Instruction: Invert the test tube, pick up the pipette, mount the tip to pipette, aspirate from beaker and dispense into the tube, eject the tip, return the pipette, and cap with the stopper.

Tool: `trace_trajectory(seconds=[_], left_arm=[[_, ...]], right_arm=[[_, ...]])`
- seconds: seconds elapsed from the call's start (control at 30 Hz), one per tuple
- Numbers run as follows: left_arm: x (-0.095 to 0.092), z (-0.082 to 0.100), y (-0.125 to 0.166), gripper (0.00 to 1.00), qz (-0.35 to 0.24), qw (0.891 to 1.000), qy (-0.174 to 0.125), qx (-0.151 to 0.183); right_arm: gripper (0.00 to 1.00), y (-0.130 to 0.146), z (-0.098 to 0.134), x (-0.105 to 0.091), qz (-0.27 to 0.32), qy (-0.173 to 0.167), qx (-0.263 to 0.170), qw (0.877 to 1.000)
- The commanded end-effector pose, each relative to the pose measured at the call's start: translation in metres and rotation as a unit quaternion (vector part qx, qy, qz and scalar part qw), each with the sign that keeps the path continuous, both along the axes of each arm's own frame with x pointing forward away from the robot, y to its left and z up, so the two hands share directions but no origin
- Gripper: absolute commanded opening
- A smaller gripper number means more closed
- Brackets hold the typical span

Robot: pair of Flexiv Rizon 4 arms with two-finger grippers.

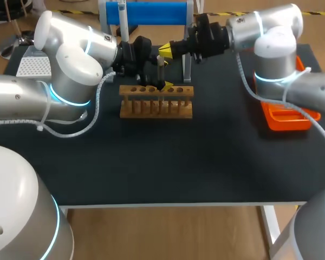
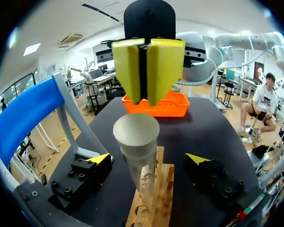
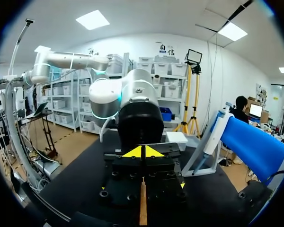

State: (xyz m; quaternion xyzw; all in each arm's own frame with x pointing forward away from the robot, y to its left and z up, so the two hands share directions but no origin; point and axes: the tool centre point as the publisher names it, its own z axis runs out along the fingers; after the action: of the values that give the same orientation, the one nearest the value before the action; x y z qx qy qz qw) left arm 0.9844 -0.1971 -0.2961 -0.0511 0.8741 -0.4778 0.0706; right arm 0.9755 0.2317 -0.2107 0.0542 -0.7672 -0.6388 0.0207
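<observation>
Tube [image 2: 138, 137] is found upright in rack [image 2: 157, 189] between left jaws, spread apart, with right jaws pressed together just beyond and above; tube could be tipped or cracked if gripped off-centre.

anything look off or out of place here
Nothing spilled or damaged. The clear glass test tube stands in the wooden rack between the left gripper's open fingers, and its top end is closed with a pale stopper.
</observation>
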Motion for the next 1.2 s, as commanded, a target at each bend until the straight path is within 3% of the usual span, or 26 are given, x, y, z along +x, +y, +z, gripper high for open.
trace_trajectory(seconds=[0.03, 0.77, 1.2], left_arm=[[0.001, 0.000, -0.001, 1.00, 0.000, 1.000, 0.001, 0.001], [0.001, 0.000, -0.001, 1.00, 0.000, 1.000, 0.001, 0.001], [0.001, 0.000, -0.001, 1.00, 0.000, 1.000, 0.001, 0.001]], right_arm=[[0.00, 0.002, -0.004, 0.006, 0.004, 0.002, 0.000, 1.000], [0.00, 0.000, -0.028, 0.005, 0.003, 0.011, -0.017, 1.000], [0.00, -0.003, -0.033, 0.006, -0.009, 0.019, 0.005, 1.000]])
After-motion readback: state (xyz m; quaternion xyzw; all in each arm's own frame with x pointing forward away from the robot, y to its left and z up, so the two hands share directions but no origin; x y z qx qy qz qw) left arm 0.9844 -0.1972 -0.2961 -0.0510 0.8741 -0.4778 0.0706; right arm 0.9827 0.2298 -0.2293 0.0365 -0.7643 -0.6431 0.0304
